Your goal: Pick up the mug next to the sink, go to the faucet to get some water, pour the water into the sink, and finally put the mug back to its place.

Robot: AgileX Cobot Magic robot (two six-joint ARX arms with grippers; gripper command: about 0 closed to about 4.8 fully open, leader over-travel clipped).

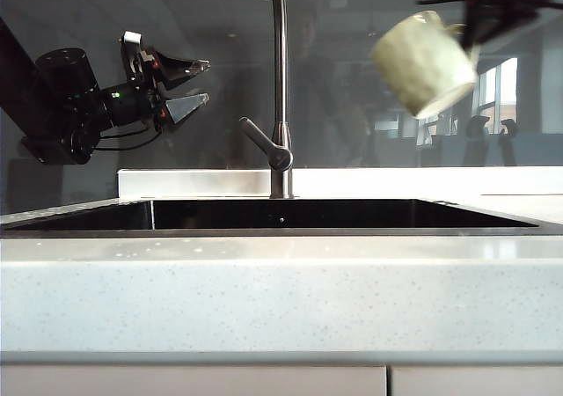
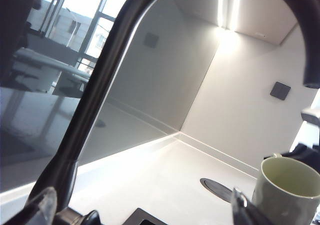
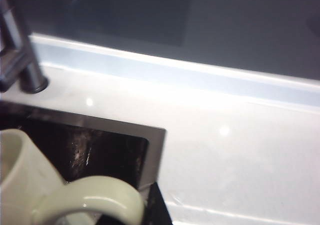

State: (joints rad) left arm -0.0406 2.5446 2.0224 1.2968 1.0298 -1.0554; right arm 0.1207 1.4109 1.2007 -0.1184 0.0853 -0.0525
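Note:
The pale cream-green mug (image 1: 424,62) hangs tilted and blurred high up, right of the faucet (image 1: 280,79) and over the right part of the dark sink (image 1: 281,213). My right gripper (image 1: 468,28) is at the top right, shut on the mug's loop handle (image 3: 95,197), with one dark finger (image 3: 156,210) showing beside it. My left gripper (image 1: 199,84) is held in the air left of the faucet, open and empty. In the left wrist view the faucet's pipe (image 2: 100,95) crosses close by and the mug (image 2: 290,190) shows beyond one fingertip (image 2: 241,207).
A pale speckled stone counter (image 1: 281,299) runs along the front of the sink. Behind it are a white ledge (image 1: 193,182) and a dark glossy back wall. The faucet's lever handle (image 1: 262,141) angles left near its base. A round dark disc (image 2: 216,189) lies in the counter.

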